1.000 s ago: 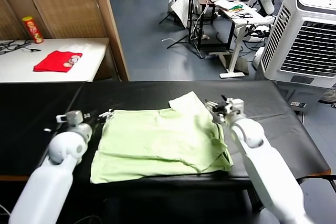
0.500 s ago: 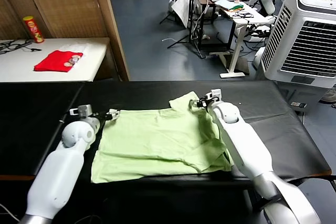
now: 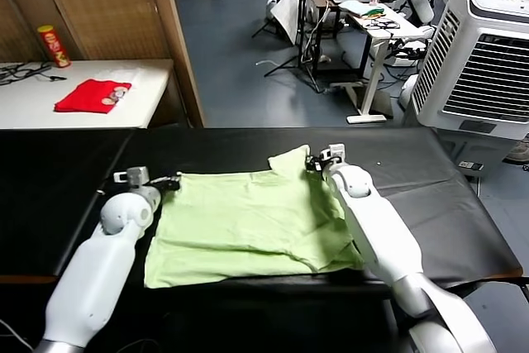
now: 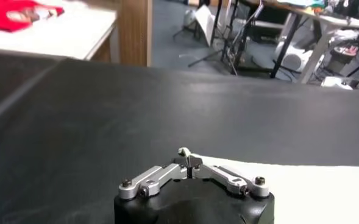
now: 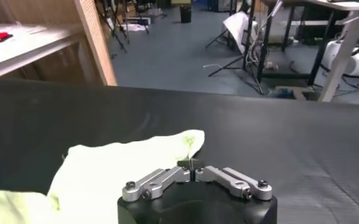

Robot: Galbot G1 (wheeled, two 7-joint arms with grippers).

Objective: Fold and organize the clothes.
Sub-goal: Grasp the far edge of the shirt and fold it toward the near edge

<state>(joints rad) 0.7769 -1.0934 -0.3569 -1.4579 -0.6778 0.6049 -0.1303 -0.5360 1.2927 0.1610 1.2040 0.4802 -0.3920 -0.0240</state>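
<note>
Head view showed the shirt (image 3: 248,225) lying on the black bench (image 3: 430,179), partly folded, near its front edge. Left gripper (image 3: 168,181) and right gripper (image 3: 314,161) each pinched a far corner; folding remained unfinished.

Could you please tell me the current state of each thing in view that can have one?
shirt: lying flat on the black table, partly folded.
left gripper: shut on the shirt's far left corner.
right gripper: shut on the shirt's far right edge.
red garment: folded on the side table.
</note>
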